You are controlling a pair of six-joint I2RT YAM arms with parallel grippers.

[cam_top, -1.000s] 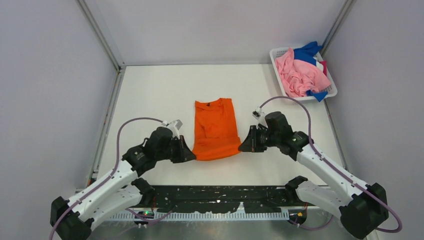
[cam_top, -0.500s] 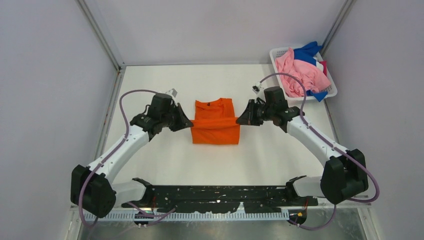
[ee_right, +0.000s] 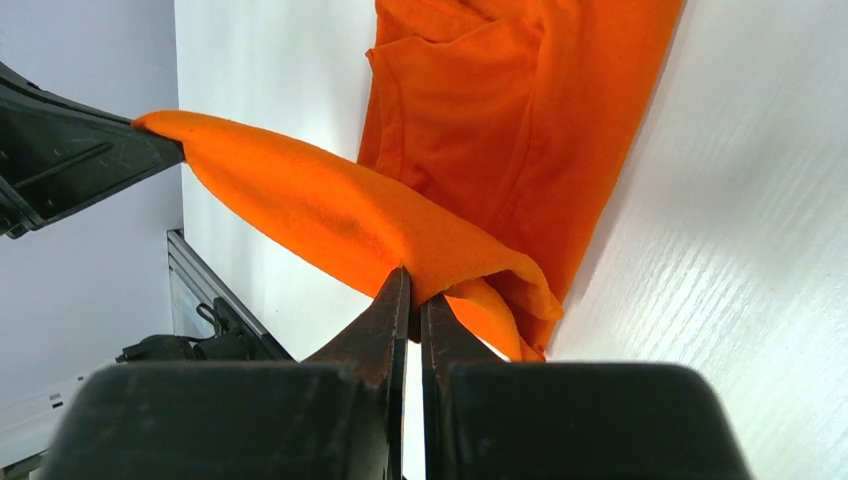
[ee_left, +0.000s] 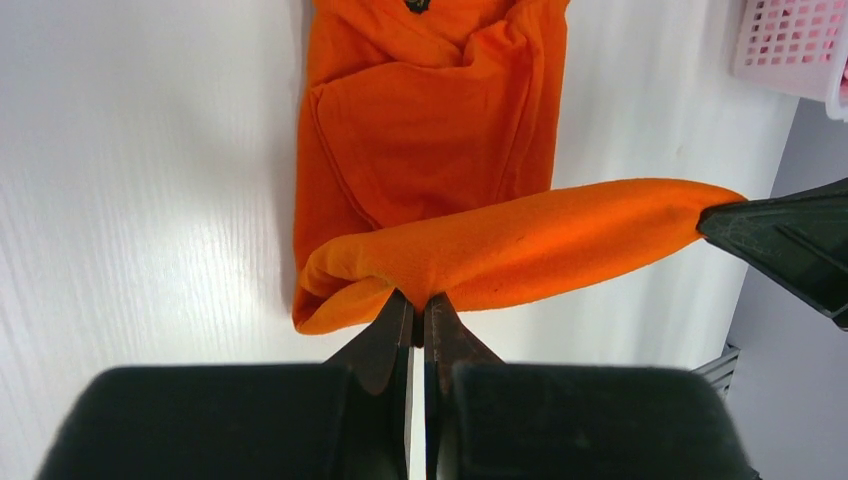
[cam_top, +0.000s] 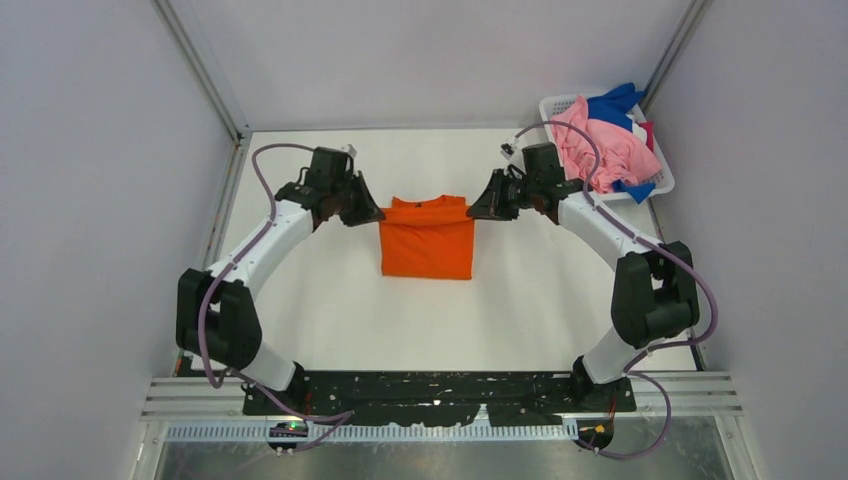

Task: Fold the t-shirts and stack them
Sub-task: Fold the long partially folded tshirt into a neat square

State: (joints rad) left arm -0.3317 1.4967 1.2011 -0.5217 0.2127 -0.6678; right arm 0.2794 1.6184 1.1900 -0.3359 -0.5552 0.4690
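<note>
Hem of orange t-shirt [cam_top: 427, 248], clamped taut between left gripper [cam_top: 376, 216] and right gripper [cam_top: 474, 212], has advanced from mid-shirt to collar; only wrist views show it raised above the lower layer.

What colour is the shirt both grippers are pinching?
The soft cloth short-sleeved t-shirt is bright orange; the left wrist view shows it best.
</note>
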